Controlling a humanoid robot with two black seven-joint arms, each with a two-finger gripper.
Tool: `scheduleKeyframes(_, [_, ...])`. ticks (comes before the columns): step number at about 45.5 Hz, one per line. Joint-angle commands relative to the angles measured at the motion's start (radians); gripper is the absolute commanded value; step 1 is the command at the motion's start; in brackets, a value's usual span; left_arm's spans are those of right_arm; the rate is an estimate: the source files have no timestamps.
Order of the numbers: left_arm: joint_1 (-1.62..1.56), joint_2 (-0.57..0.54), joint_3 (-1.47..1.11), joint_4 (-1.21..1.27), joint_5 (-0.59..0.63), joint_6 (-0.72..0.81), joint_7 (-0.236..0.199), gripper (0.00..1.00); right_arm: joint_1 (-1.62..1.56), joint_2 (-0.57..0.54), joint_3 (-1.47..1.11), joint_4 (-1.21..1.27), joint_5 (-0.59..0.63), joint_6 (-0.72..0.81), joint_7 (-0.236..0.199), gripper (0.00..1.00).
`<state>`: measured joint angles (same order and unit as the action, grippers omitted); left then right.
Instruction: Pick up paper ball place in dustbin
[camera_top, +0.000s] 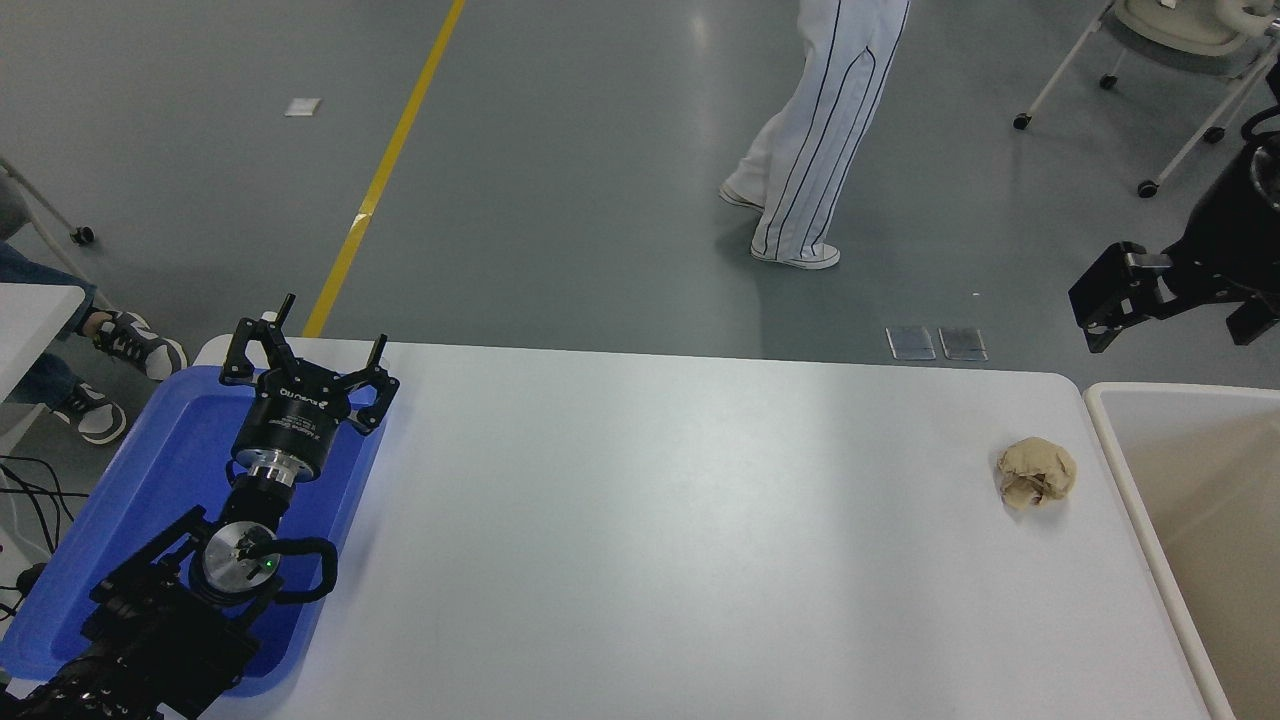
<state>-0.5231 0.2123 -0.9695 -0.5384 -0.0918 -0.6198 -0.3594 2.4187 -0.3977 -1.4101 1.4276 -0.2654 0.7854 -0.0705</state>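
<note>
The paper ball (1036, 473), a crumpled tan wad, lies on the white table (650, 520) near its right edge. Just to its right stands the cream dustbin (1118, 455), cut off by the picture's edge. My right gripper (1100, 298) hangs above the floor beyond the table's far right corner, well behind and above the ball; its black end is seen side-on. Parked at the lower left, my left gripper (305, 345) stands open over the blue tray, holding nothing.
A shallow blue tray (170, 470) lies under the left arm at the table's left edge. A person in white trousers (830, 130) walks on the floor beyond the table. Wheeled chair legs (1150, 120) stand at the top right.
</note>
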Motion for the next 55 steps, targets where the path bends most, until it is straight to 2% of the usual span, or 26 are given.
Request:
scheduleKeyframes(1, [0.000, -0.001, -0.001, 0.000, 0.000, 0.000, 0.000, 1.00, -0.004, -0.007, -0.001, -0.001, 0.000, 0.000, 0.000, 1.00])
scheduleKeyframes(30, [0.000, -0.001, -0.003, 0.000, 0.000, 0.000, -0.001, 1.00, -0.121, -0.026, -0.006, -0.009, -0.020, 0.000, -0.002, 1.00])
scheduleKeyframes(42, [0.000, -0.001, -0.003, 0.000, 0.000, 0.000, -0.001, 1.00, -0.210, -0.098, 0.003, -0.016, -0.026, -0.265, 0.000, 1.00])
scheduleKeyframes(55, [0.000, -0.001, -0.003, 0.000, 0.001, 0.000, -0.001, 1.00, -0.346, -0.118, 0.008, -0.076, -0.028, -0.364, 0.000, 1.00])
